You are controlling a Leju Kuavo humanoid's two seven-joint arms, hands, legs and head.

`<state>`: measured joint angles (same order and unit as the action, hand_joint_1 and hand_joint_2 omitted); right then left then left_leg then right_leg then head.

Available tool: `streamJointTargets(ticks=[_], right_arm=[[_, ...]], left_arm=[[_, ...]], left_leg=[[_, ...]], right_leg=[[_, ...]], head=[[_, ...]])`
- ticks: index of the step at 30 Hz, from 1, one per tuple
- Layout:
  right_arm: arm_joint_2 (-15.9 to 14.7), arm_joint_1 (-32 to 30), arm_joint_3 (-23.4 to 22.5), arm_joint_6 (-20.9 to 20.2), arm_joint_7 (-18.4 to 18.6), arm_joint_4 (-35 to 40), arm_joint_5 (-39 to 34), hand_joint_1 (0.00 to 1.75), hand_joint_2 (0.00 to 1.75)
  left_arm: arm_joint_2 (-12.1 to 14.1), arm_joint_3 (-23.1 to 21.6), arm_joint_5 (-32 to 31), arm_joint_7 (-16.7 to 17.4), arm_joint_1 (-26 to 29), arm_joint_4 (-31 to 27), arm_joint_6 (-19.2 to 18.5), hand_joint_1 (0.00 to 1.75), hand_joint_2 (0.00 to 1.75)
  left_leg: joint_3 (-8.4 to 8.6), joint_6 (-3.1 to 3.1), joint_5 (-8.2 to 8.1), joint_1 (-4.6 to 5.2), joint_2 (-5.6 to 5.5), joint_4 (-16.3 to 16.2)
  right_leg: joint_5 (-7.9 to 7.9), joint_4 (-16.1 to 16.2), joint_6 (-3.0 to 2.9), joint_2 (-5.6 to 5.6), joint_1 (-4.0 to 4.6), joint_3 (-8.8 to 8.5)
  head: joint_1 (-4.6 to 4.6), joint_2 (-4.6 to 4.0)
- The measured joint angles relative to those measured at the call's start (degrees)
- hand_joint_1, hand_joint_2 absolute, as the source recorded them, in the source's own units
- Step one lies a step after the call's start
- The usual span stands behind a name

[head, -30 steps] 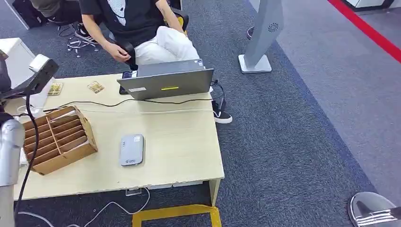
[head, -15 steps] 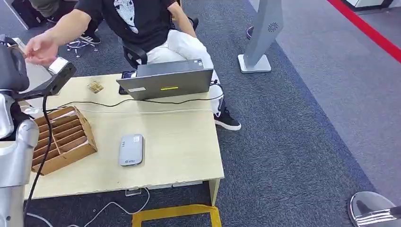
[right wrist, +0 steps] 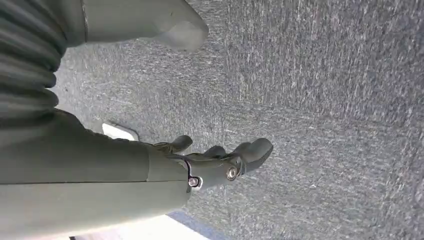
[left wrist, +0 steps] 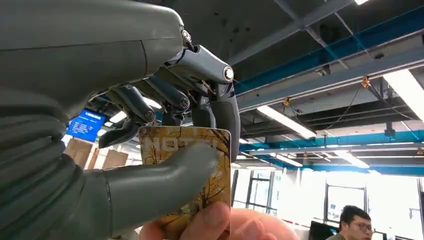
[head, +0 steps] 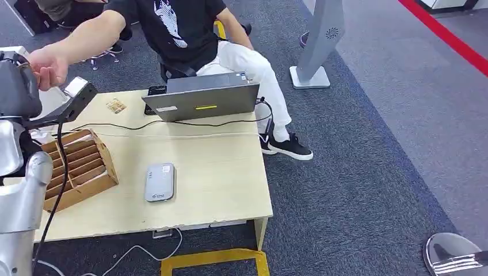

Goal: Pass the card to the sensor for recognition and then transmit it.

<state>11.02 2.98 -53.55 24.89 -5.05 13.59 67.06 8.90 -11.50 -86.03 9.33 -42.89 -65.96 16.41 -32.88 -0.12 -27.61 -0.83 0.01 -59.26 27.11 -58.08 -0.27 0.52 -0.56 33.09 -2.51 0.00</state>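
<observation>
Change: since the frame half a second back, you see the person's arm stretched further across toward the raised left hand (head: 17, 86), and their leg has swung out beside the surface; the things on the surface lie as they did.
Left hand: raised high at the far left of your head view; in the wrist view its thumb presses the card (left wrist: 187, 175) against the darker fingers (left wrist: 220, 120), so it is clamped on the card.
Card: yellow-brown with a branch pattern, upright between thumb and fingers of the left hand, up in the air and well apart from the surface.
Person's hand: its fingertips (left wrist: 200, 225) touch the card's free edge in the wrist view; in the head view the person's hand (head: 49, 66) sits right at the robot's hand.
Right hand: you see it (right wrist: 220, 162) hanging over grey carpet, fingers loosely apart and curved, nothing in them.
Sensor: grey flat reader (head: 159, 181) lying on the pale wooden surface (head: 218, 172), near its front middle.
Other things: a wooden slotted box (head: 80, 167) left of the reader; a laptop (head: 201, 100) at the far edge; another card (head: 116, 106) lying beside the laptop.
</observation>
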Motion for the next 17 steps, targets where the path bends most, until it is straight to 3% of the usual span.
streamJointTargets(ticks=[6, 7, 8, 17], right_arm=[[0.0, -0.02, 0.0, -0.41, 0.0, -0.02, 0.35, 0.0, 1.75], [0.0, -0.02, 0.0, -0.46, 0.0, -0.02, 0.41, 0.0, 1.75], [0.0, -0.01, 0.0, -0.48, 0.0, -0.02, 0.54, 0.0, 1.75], [0.02, -0.02, 0.02, -1.11, 0.55, -0.09, 1.38, 0.0, 1.75]], left_arm=[[0.0, 0.0, 0.99, -0.59, 0.74, -0.44, 0.26, 1.75, 1.75], [0.0, 0.0, 1.9, -1.03, 0.99, -0.7, 0.64, 0.14, 1.75], [0.0, 0.0, 2.95, -1.44, 1.34, -1.09, 1.31, 0.0, 1.75], [0.28, 0.0, 3.39, -1.97, 4.15, -4.81, 4.51, 0.0, 1.75]], left_leg=[[0.0, 0.0, 0.0, 0.0, 0.01, 0.0], [-0.01, 0.0, 0.0, 0.0, 0.01, 0.0], [-0.01, 0.0, 0.0, 0.0, 0.0, 0.0], [-0.03, 0.0, 0.0, 0.0, -0.01, 0.01]], right_leg=[[0.0, 0.0, 0.0, 0.02, 0.0, 0.0], [0.0, 0.0, 0.0, 0.01, 0.0, 0.0], [0.0, 0.0, 0.0, 0.0, 0.0, 0.0], [0.01, 0.0, 0.0, -0.01, 0.0, 0.0]], head=[[0.0, 0.0], [0.0, 0.0], [0.0, 0.0], [0.0, 0.0]])
